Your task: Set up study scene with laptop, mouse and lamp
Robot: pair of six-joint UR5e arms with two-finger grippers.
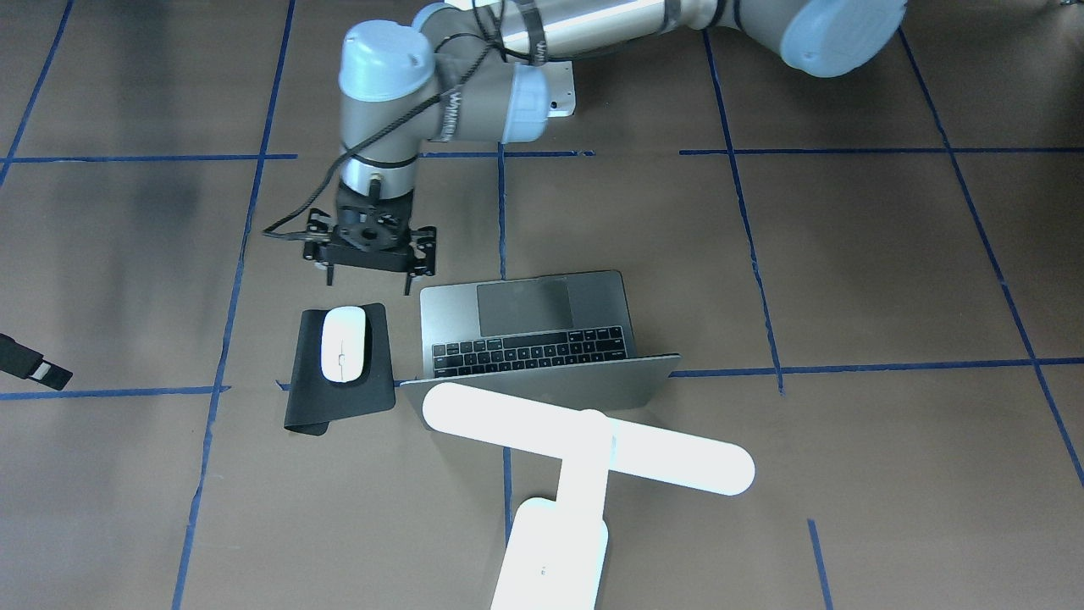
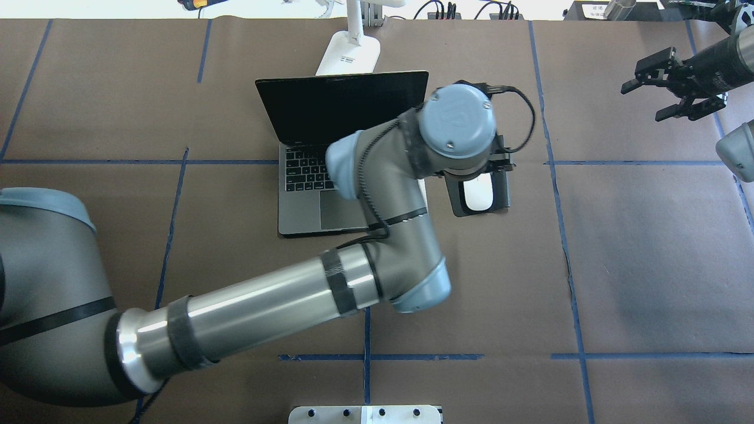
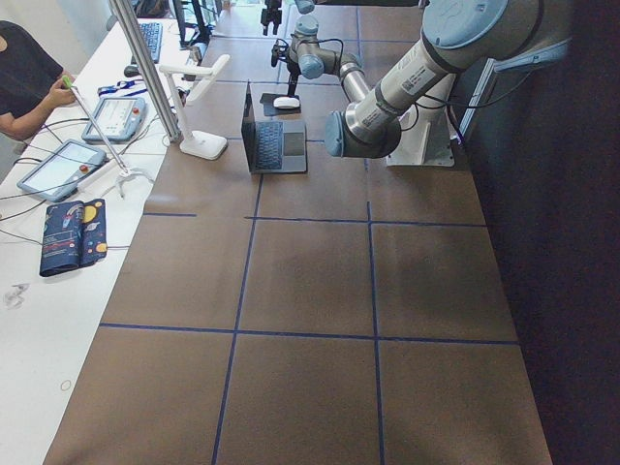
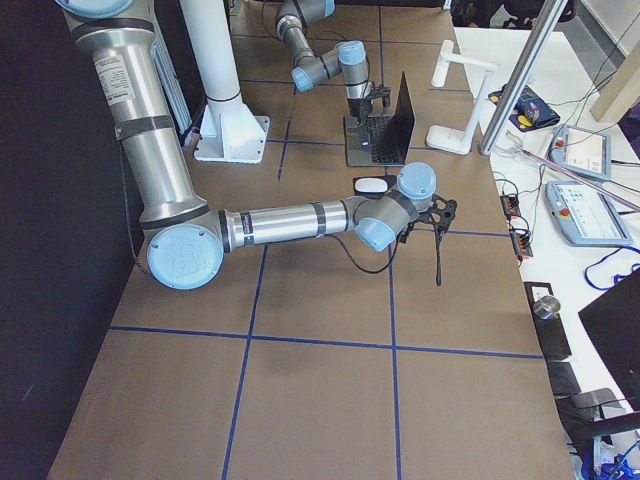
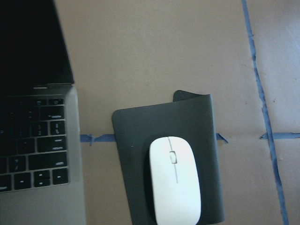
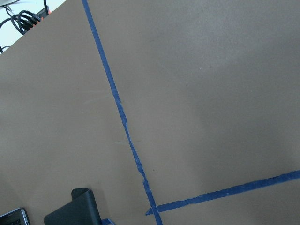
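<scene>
The mouse (image 1: 343, 343) lies on a black mat (image 1: 378, 385), just beside the open laptop (image 1: 525, 326). The lamp (image 1: 584, 436) stands behind the laptop's screen. The left gripper (image 1: 370, 280) hovers near the mouse with fingers spread, holding nothing. The right gripper (image 2: 648, 97), well apart, is also spread.

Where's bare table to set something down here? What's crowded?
Free: the wide stretch left of the laptop; the stretch from the black mat out toward the right pincer. Crowded: the left pincer hangs by the mouse, and the lamp stands right behind the laptop's lid.
</scene>
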